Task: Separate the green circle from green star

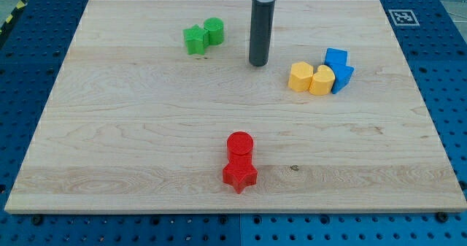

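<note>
Progress: not begun | green circle (pixel 214 31) touches green star (pixel 195 39), left of centre near the back of the board (pixel 131 144) | my tip (pixel 258 63), a bare rod with no fingers to open or close, stands right of the pair, apart | left: push them apart

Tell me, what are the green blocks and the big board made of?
The green star and green circle, which touch each other, look like solid-coloured matte plastic, though painted wood is possible. The board looks like pale wood: grain lines and joined strips run across it. My tip rests right of the pair, apart from them.
</note>
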Controlling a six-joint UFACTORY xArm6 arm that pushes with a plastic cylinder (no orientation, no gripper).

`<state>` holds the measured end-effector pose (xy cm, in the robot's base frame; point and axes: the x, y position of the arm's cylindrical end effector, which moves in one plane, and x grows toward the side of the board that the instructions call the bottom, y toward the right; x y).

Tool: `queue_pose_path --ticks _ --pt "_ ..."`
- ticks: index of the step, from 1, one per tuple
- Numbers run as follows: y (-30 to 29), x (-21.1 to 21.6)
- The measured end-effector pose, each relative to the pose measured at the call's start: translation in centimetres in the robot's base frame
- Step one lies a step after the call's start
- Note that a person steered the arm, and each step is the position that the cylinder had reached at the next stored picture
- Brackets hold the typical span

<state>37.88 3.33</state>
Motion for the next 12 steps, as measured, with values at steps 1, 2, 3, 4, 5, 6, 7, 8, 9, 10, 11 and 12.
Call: queue_pose_path --ticks 1,2,3,4,5,6,7,8,9,10,11,12 --pt "-0.5 0.9" --pt "-0.5 1.3" --pt "-0.7 3.0" --pt "-0.7 3.7" --pt "-0.8 3.4" --pt "-1.9 2.0" --pt "-1.9 1.8" --pt "-1.9 1.2" --pt "-0.4 -2.5" --pt "0.1 -4.4" --pt "-1.8 -6.3" --pt "-3.8 -7.6"
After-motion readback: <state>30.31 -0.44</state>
